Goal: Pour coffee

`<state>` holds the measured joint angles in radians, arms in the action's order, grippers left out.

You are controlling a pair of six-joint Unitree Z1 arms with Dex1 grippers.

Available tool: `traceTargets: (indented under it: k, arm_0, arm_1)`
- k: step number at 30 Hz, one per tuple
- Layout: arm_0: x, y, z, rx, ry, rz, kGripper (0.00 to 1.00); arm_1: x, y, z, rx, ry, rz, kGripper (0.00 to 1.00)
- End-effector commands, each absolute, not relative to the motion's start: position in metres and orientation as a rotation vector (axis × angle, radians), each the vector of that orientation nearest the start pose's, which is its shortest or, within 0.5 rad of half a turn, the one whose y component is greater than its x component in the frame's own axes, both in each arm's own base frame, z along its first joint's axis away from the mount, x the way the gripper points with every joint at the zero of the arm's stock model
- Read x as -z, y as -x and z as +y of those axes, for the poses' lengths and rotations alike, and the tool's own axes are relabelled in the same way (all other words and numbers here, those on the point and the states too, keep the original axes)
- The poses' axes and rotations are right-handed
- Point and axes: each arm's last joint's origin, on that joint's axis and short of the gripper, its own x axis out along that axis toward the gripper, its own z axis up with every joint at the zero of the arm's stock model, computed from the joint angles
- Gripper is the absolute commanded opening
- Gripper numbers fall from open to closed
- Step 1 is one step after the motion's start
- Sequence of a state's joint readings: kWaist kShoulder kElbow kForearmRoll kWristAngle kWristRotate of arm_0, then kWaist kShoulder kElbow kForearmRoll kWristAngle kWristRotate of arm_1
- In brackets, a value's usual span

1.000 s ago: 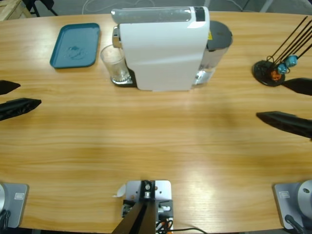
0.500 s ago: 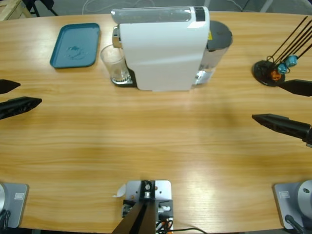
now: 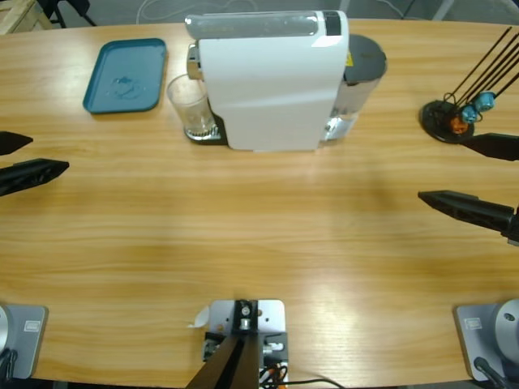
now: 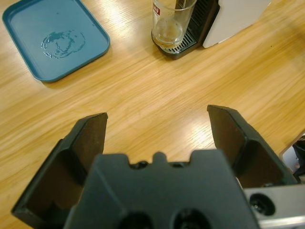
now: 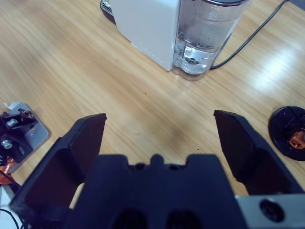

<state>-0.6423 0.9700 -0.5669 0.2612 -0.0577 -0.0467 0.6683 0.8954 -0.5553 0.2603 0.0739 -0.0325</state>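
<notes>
A white coffee machine (image 3: 272, 81) stands at the back middle of the table. Under its spout a clear glass (image 3: 190, 107) sits on the black drip grate. In the left wrist view the glass (image 4: 171, 21) holds no coffee. My left gripper (image 3: 51, 154) hovers open and empty at the table's left edge, well short of the glass. Open and empty too, my right gripper (image 3: 440, 168) hangs at the right edge, facing the machine's water tank (image 5: 207, 33).
A teal tray (image 3: 126, 74) with a wet smear lies left of the glass. A black pod stand (image 3: 448, 120) with thin rods and blue and orange pods sits at the far right. The machine's cable (image 5: 252, 33) trails behind the tank.
My right gripper has crept a little to the left, toward the table's middle. The left gripper, glass and machine have stayed put.
</notes>
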Motion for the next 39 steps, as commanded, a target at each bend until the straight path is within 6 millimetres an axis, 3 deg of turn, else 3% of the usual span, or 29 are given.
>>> traceTargets:
  k: [1, 39]
  arm_0:
    - [-0.272, -0.0941, -0.0729, 0.633, -0.148, 0.712, 0.899]
    - [-0.2703, -0.096, -0.0744, 0.628, -0.136, 0.723, 0.895]
  arm_1:
    - [-0.2799, -0.0777, 0.0682, -0.757, 0.243, 0.62, 1.0]
    - [-0.2808, -0.0762, 0.0677, -0.772, 0.244, 0.61, 1.0]
